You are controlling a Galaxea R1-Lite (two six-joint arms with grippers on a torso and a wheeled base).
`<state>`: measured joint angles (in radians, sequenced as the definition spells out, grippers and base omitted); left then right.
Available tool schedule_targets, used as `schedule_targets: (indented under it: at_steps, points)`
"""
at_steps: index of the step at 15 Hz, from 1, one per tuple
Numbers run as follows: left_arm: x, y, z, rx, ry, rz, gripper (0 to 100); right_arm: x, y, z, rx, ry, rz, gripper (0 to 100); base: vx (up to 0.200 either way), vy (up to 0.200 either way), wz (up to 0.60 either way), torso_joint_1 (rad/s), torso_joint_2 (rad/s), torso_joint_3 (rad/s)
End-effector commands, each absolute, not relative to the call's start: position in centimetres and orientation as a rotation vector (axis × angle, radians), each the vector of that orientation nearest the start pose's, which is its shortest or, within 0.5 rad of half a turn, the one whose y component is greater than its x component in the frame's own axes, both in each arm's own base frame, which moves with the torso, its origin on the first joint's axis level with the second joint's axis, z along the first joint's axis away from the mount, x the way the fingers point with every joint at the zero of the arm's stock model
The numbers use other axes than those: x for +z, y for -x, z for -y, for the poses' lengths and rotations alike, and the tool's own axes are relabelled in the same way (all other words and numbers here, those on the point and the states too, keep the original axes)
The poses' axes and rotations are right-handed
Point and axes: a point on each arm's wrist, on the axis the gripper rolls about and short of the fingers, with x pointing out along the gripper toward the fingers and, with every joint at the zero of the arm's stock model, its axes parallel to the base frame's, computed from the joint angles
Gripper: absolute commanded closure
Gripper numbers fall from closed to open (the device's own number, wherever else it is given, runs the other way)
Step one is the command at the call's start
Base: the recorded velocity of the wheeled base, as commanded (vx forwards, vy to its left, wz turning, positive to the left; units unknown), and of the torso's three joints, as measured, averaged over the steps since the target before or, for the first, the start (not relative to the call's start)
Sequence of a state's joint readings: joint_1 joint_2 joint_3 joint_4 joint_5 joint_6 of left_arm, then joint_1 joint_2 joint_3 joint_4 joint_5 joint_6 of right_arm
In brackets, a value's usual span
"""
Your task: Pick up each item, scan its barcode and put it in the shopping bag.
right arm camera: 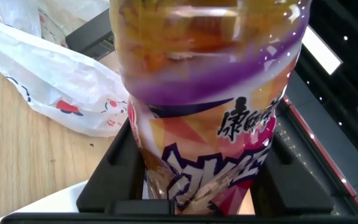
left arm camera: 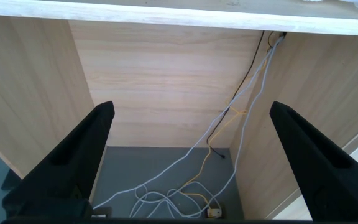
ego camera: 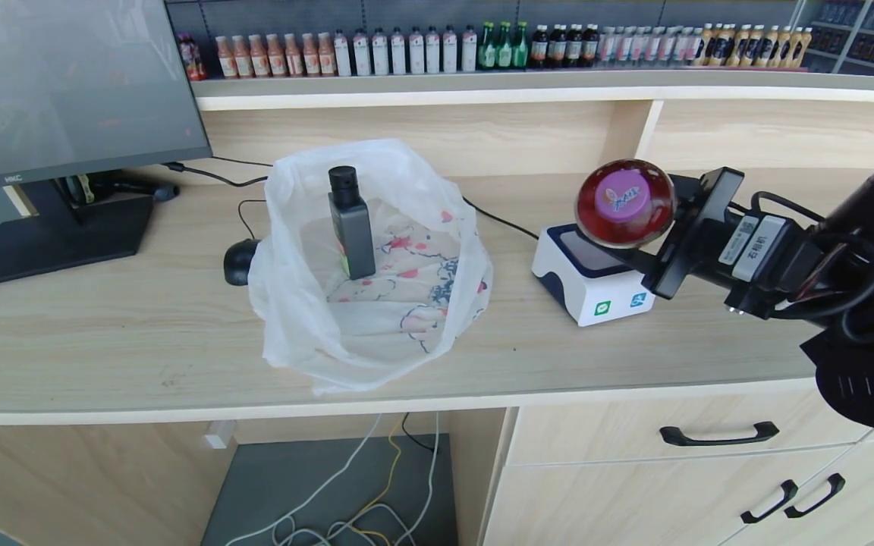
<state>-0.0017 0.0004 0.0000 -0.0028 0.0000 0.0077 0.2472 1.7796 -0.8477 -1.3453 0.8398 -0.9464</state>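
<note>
Left end effector: fingers spread wide, nothing between them, below the desk edge facing a nook of loose cables.

On the desk: monitor, black mouse, white shopping bag with red and blue print, a dark bottle upright inside.

Next, the white scanner, with green and blue square icons on its front.

Right end effector: clamped on a red drink bottle with a pink cap, held just above the scanner. Its label is purple and orange with white characters.
</note>
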Motion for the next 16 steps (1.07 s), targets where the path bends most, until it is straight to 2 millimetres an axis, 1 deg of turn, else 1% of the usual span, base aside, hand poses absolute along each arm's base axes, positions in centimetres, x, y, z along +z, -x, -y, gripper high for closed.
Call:
schedule_targets:
  at_steps: [1,16]
  points:
    - [7.58,2.28,0.00,-0.002,-0.008,0.003,0,23.47,-30.13,-9.48,0.804,0.966,0.899,100,0.000,0.000,0.00,0.000,0.00,0.000]
    - [7.58,2.28,0.00,-0.002,-0.018,0.003,0,22.86,-30.56,-9.69,0.814,0.970,0.887,100,0.000,0.000,0.00,0.000,0.00,0.000]
